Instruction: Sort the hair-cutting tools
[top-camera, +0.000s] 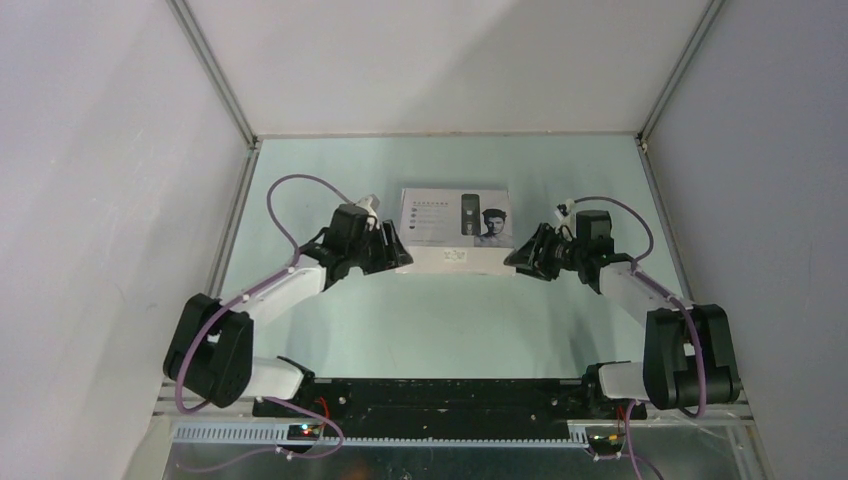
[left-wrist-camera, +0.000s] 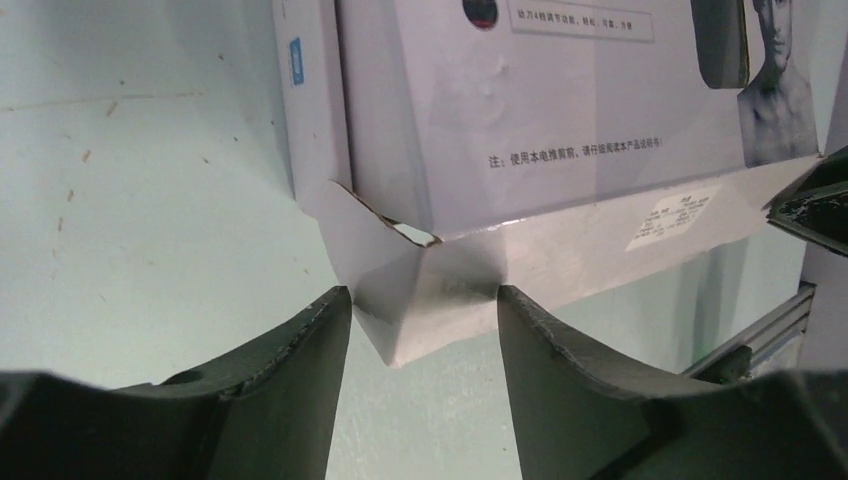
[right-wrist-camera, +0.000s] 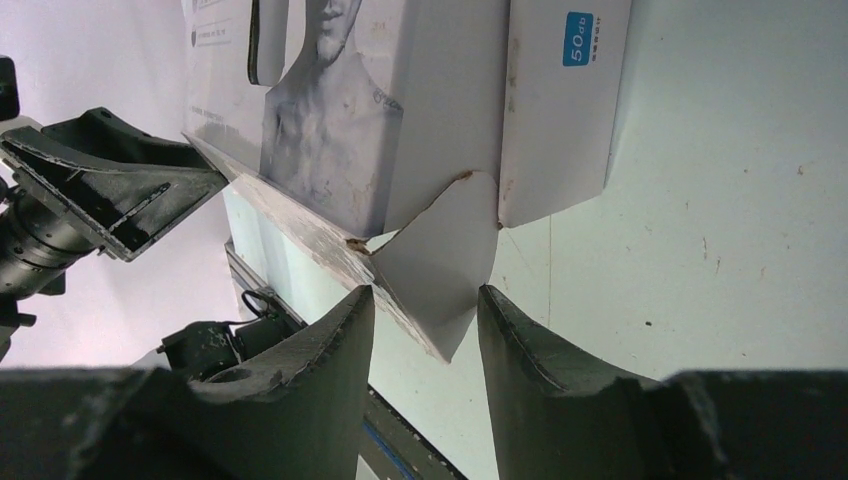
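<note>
Item: one white cardboard box printed with a clipper and a man's face (top-camera: 455, 222), lying flat on the pale green table (top-camera: 450, 330) with its printed side up and its long axis running left to right. Contents: the hair-cutting tools. None shows in any view, so you may judge them to be shut inside the box, directly between your two hands. Front flap (left-wrist-camera: 600, 235): runs along the box's near long edge and is sprung a little at both ends. Left hand (left-wrist-camera: 420, 300): at the box's left near corner, pointing inward along the long axis. Its fingers stand either side of the left corner tab (left-wrist-camera: 400, 310) and meet its edges, but you cannot tell whether they pinch it. Right hand (right-wrist-camera: 425, 295): at the opposite near corner, mirroring the left and part open around the right corner tab (right-wrist-camera: 440, 250). Governing relation: both hands sit on one line parallel to the long axis, each at its own end, neither nearer. Opening the flap therefore likely calls for both to move together, or the card may twist or tear.
</note>
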